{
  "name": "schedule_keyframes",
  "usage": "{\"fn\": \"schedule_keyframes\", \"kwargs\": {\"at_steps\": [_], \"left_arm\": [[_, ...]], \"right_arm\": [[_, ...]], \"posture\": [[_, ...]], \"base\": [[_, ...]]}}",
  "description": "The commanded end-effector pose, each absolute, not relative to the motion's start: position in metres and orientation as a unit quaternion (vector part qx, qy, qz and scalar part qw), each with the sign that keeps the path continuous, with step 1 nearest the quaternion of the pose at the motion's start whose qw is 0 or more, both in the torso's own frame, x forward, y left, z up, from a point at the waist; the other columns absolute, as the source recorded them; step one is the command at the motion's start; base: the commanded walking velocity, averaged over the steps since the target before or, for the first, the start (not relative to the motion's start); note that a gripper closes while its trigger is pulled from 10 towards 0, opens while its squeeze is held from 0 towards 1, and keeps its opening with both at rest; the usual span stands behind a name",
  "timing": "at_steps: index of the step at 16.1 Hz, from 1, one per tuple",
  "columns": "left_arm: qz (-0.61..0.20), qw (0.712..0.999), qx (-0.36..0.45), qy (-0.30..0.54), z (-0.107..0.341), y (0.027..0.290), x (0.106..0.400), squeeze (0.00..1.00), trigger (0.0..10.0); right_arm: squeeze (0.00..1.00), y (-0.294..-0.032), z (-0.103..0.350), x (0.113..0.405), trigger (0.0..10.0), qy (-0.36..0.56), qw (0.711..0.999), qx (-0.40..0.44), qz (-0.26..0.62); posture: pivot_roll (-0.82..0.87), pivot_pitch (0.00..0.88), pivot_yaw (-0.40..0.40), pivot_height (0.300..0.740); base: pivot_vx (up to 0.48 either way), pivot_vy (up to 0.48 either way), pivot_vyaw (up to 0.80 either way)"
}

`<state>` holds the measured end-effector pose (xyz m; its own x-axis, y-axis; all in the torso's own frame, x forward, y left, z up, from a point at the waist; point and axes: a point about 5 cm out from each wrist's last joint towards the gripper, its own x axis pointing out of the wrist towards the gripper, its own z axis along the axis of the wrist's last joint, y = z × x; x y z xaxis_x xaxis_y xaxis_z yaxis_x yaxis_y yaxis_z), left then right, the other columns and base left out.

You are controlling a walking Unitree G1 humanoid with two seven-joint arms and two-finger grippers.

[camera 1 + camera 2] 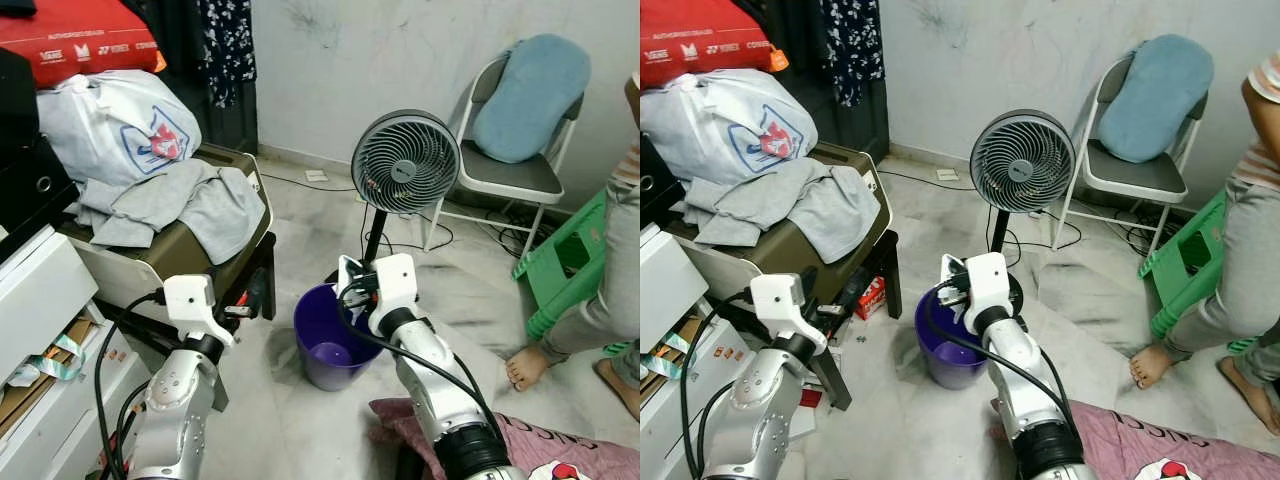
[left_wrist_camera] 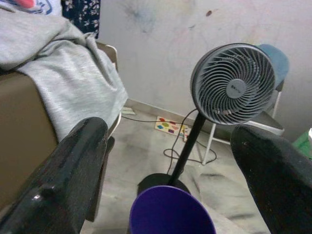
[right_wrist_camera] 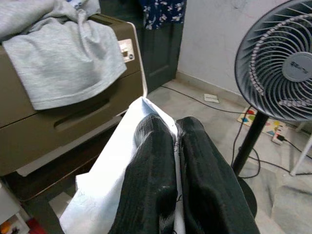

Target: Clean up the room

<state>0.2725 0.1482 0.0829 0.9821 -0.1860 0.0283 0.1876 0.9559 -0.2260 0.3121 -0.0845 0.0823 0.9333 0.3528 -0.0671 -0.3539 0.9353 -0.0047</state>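
Between the right claw's [image 3: 175, 146] two black fingers, pressed together: one sheet of white paper [image 3: 114, 170], pinched at its middle, its long axis running back along the fingers with a free corner standing up past the tips.

Directly beneath and just forward of that claw [image 1: 350, 285]: purple bin [image 1: 335, 345], upright on the floor, mouth open, nothing at its bottom. Judged relation: the paper hangs over the near rim, so the drop calls for little more than a short reach forward and a release; the right arm is plainly the nearer one.

Left claw [image 2: 170, 161]: fingers spread wide, holding nothing, raised on the robot's left and aimed toward the same bin.

Just behind the bin: black pedestal fan [image 1: 405, 160], its pole close to the far rim, a likely thing to knock.

Left of the bin: brown case [image 1: 190, 245] draped with grey clothing [image 1: 165, 205].

Far right: folding chair [image 1: 510, 170] and a person's bare feet [image 1: 525, 365].
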Motion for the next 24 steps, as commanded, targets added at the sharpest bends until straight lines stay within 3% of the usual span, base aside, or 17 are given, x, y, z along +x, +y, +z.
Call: {"fn": "schedule_keyframes", "kwargs": {"at_steps": [1,5,9,14,19,24], "left_arm": [[-0.091,0.990,-0.108,-0.006,0.086,0.148,0.273,0.00,10.0],[-0.105,0.989,-0.106,-0.007,0.089,0.143,0.279,0.00,10.0],[-0.082,0.993,-0.086,-0.006,0.090,0.158,0.289,0.00,10.0],[-0.114,0.989,-0.091,-0.003,0.089,0.139,0.298,0.00,10.0],[-0.112,0.990,-0.085,0.009,0.085,0.138,0.298,0.00,10.0],[-0.119,0.989,-0.083,0.013,0.084,0.136,0.299,0.00,10.0]], "right_arm": [[0.00,-0.086,0.085,0.314,10.0,0.028,0.983,-0.014,0.179],[0.00,-0.095,0.084,0.312,10.0,0.028,0.986,-0.020,0.160],[0.00,-0.103,0.086,0.314,10.0,0.020,0.988,-0.041,0.145],[0.00,-0.102,0.090,0.314,10.0,0.011,0.991,-0.036,0.132],[0.00,-0.103,0.090,0.314,10.0,0.008,0.991,-0.040,0.129],[0.00,-0.101,0.090,0.315,10.0,0.009,0.992,-0.038,0.124]], "posture": [[0.06,0.020,-0.077,0.740],[0.04,0.027,-0.067,0.740],[-0.01,0.031,-0.036,0.740],[-0.04,0.019,-0.003,0.740],[-0.03,0.019,0.000,0.740],[-0.03,0.026,-0.001,0.740]], "base": [[0.000,0.000,0.00],[0.000,0.000,0.00],[0.000,0.000,0.00],[0.000,0.000,0.00],[0.000,0.000,0.00],[0.000,0.000,0.64]]}}
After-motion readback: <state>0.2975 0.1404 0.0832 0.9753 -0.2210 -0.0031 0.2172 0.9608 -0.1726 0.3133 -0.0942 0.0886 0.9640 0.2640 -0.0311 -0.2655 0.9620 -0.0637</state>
